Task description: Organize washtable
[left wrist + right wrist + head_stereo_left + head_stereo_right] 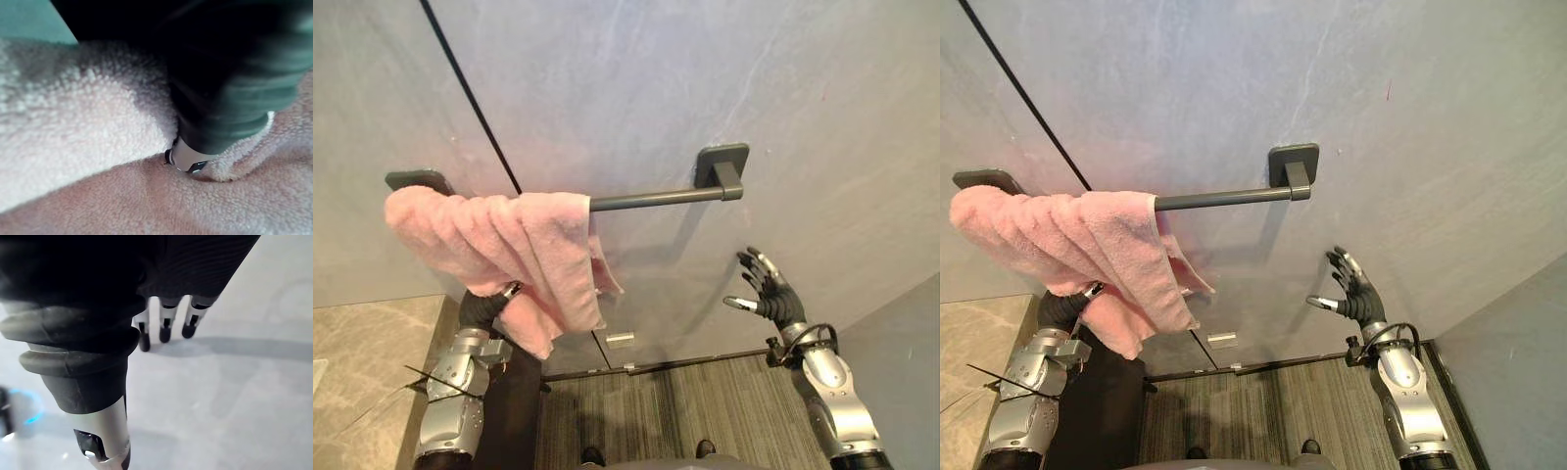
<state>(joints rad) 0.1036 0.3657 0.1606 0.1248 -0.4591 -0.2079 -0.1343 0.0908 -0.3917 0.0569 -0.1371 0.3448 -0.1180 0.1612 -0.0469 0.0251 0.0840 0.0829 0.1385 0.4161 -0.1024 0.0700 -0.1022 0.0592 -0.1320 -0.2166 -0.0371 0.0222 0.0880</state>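
A soft, light pink terry towel is draped over a dark grey wall rail; its hanging edge is judged easiest to pinch. The left hand is buried in it, its grip impossible to tell; the right hand is spread empty.

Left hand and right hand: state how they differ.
The left hand is pushed into the pink towel draped over the towel bar; the right hand holds nothing, open and spread. The left hand sits below the bar's left part, the right hand below its right end. Both are raised toward the wall.
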